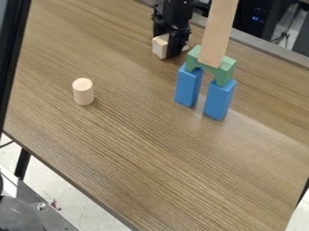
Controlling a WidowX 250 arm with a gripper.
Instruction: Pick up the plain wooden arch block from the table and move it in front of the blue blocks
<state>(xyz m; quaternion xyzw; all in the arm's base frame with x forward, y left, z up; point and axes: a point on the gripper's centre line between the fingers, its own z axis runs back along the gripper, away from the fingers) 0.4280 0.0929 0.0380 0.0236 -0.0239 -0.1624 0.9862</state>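
In the camera view, the claw (170, 53) hung low over the far part of the tabletop (151, 149), left of the blue-and-green structure. A pale wooden block (160, 46) lay right at it, partly hidden behind it; whether the claw was wide, narrow or gripping that block could not be told. To the right, two upright blue blocks (188, 86) carried a green arch (226, 72), with a tall pale plank (217, 34) upright on the arch. A pale cylinder (83, 93) stood well apart on the left.
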